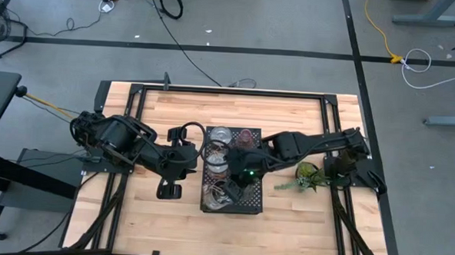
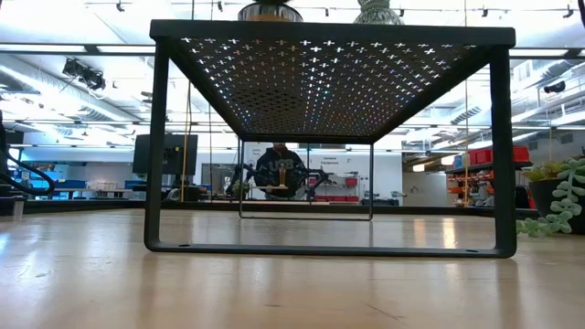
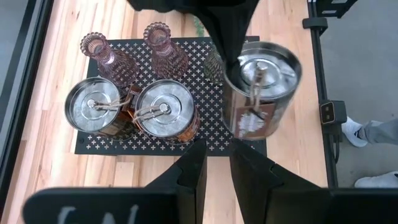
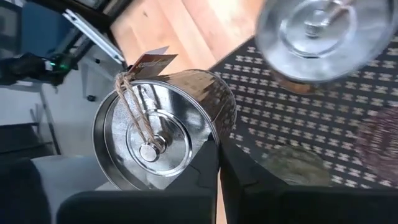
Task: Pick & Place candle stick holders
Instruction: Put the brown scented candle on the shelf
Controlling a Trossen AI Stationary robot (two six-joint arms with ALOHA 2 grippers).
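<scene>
Now right gripper (image 4: 217,163) pinching silvery holder (image 4: 163,127) rim (tilted) above tray (image 3: 186,134).

Olive holder (image 3: 213,64) mostly hidden behind right arm; pink holder (image 4: 379,140) blurred, cut off at edge; person (image 2: 280,169) partly hidden behind tray (image 2: 329,37).

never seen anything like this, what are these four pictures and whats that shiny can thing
Two robot arms work at a wooden table. One picture looks down from above, one sits at table height, and two come from cameras on the arms' wrists. A black perforated tray holds two silvery candle holders, two pink glass ones and a green one. The right claw grips a third silvery holder by its rim, above the tray. The left claw is empty, beside the tray. A plant sprig lies nearby.
</scene>
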